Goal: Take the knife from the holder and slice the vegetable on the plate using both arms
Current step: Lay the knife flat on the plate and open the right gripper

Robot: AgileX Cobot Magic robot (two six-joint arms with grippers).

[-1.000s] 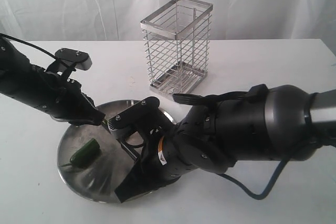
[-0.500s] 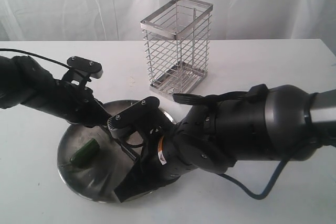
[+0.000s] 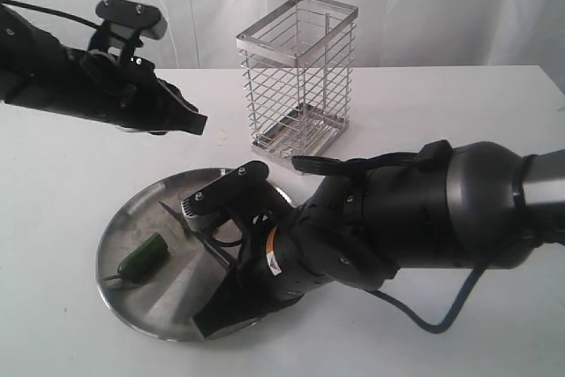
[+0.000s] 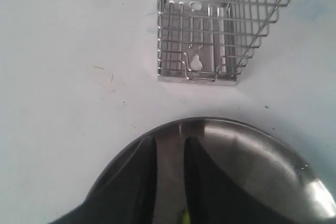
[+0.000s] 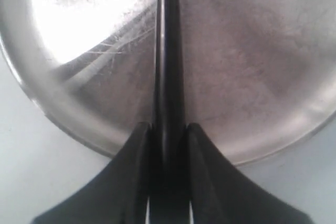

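Observation:
The dark green vegetable (image 3: 141, 260) lies whole on the left side of the steel plate (image 3: 113, 225). My right gripper (image 3: 216, 306) sits at the plate's near rim, shut on the knife (image 3: 187, 232), whose dark blade reaches across the plate (image 5: 252, 51). In the right wrist view the knife (image 5: 168, 51) runs straight out from between the fingers of the right gripper (image 5: 168, 127). My left gripper (image 3: 196, 121) hangs high above the table, behind the plate and left of the wire holder (image 3: 297, 77). Its fingers (image 4: 142, 182) stand a narrow gap apart around the left gripper's midpoint (image 4: 169, 141), holding nothing I can make out.
The holder (image 4: 210, 30) stands on the white table behind the plate (image 4: 257, 145), with no knife in it. The bulky right arm (image 3: 415, 218) fills the table's front right. A white curtain hangs at the back.
My left gripper has lifted off the plate and moved up and back toward the left of the holder. The right arm, the knife and the vegetable have stayed put.

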